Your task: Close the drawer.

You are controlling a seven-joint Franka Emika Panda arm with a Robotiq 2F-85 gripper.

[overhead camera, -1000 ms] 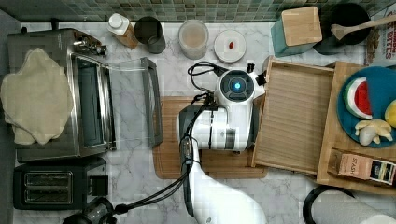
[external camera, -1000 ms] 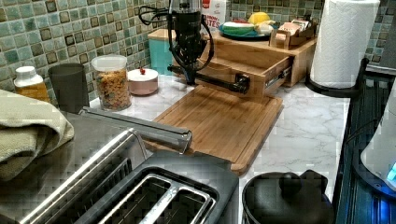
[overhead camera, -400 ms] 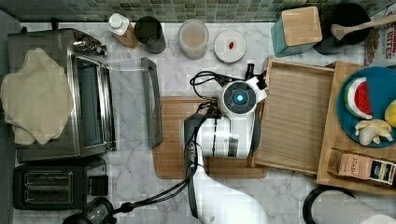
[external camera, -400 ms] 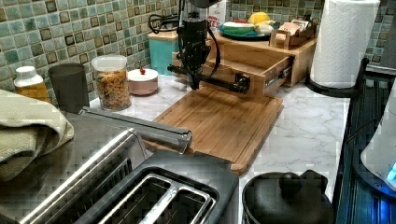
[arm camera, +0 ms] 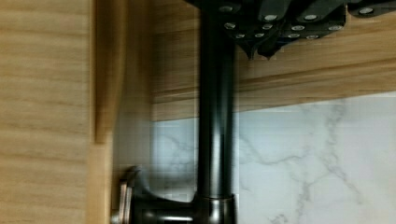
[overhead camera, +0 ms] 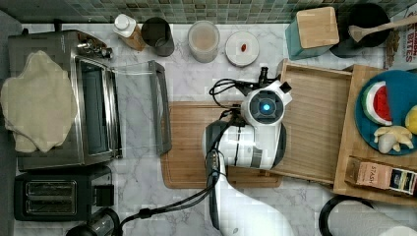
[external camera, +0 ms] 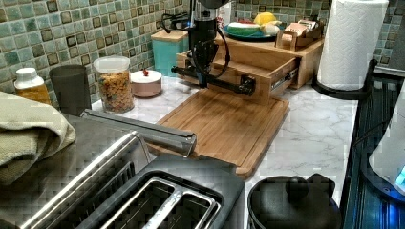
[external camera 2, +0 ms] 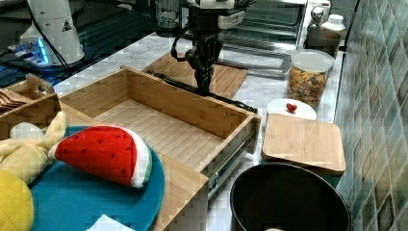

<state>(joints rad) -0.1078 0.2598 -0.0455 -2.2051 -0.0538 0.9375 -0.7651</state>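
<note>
Left view shows your jaws right at the black bar handle [external camera: 217, 82] of the pulled-out shallow light-wood drawer [external camera: 248, 71]; you cannot tell whether they grip it.

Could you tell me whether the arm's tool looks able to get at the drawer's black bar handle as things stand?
Probably yes. The tool hangs right at the black bar handle on the front of the open drawer, over the cutting board, with nothing between them.
</note>
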